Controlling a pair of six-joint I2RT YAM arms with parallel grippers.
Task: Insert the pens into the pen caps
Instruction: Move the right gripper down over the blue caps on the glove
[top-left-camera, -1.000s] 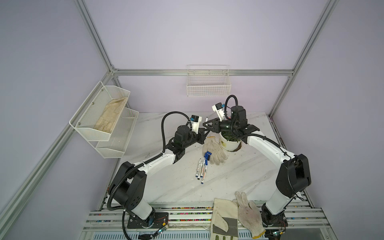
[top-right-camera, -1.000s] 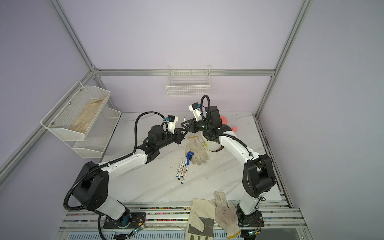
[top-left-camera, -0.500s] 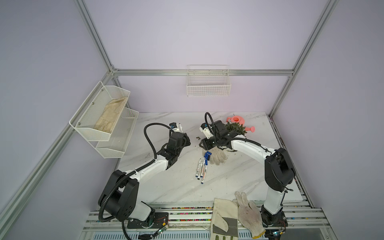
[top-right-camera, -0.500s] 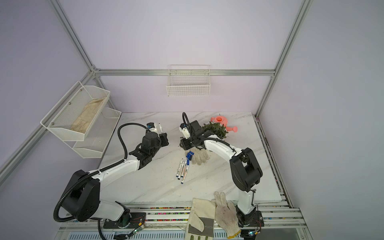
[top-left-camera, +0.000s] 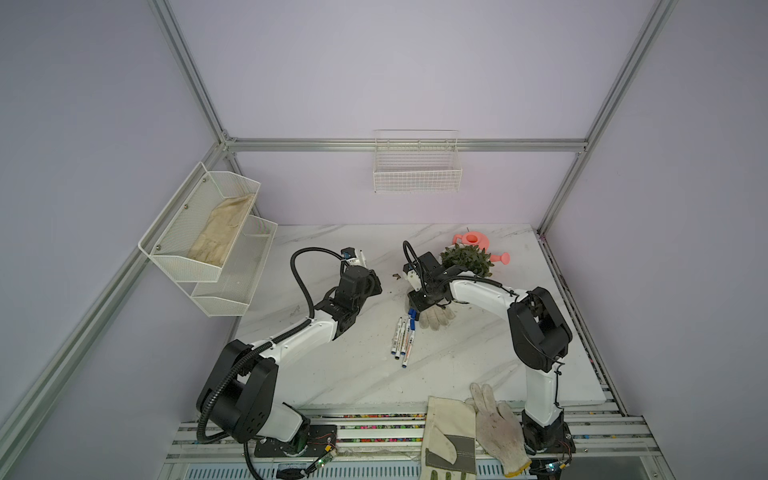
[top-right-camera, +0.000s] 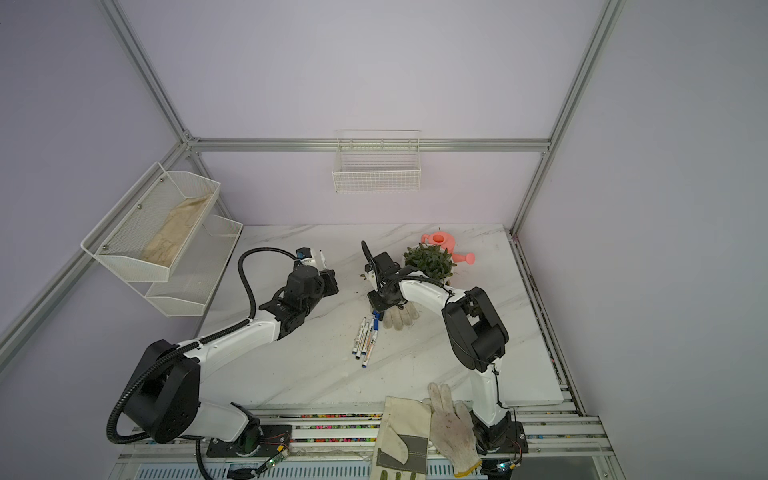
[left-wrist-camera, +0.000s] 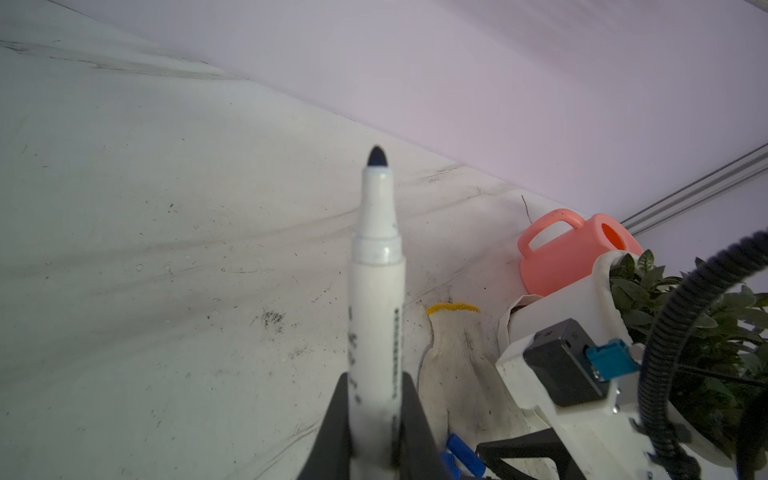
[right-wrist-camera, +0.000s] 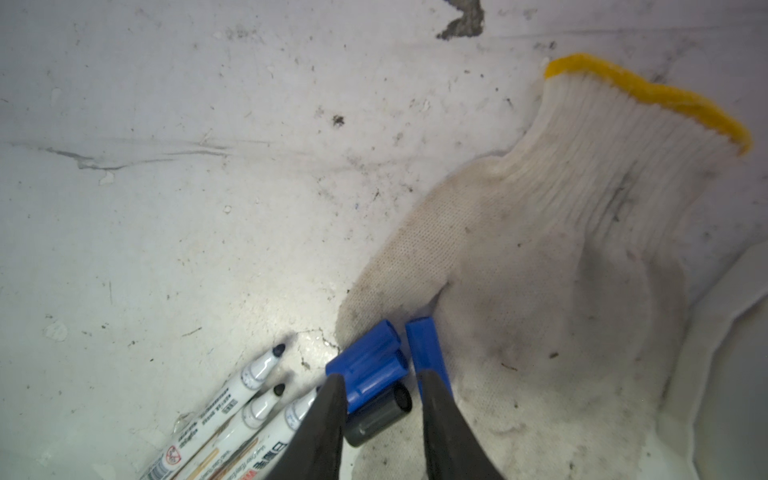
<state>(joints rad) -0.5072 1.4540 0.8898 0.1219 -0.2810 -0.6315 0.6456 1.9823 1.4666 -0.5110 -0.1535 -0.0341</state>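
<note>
Right wrist view: right gripper (right-wrist-camera: 379, 378) part-open astride short blue plastic pen caps (right-wrist-camera: 365, 361) — probably light, slick, best pinched mid-body — in a top view at one o'clock of slim white marker pens (top-left-camera: 401, 340); left gripper (left-wrist-camera: 375, 382) clamps one bare-tipped white pen (left-wrist-camera: 376, 286).

Three pens (right-wrist-camera: 232, 415) in the right wrist view are carrying print along their barrels. One is showing rows of tiny black characters, too fine to read, a round red sign (right-wrist-camera: 173, 455) and a barcode (right-wrist-camera: 157, 471). Another is showing larger black characters and a red word starting with W, which the picture's edge is cutting off. In the left wrist view the single pen (left-wrist-camera: 376, 332) is showing only blurred, unreadable black print.
</note>
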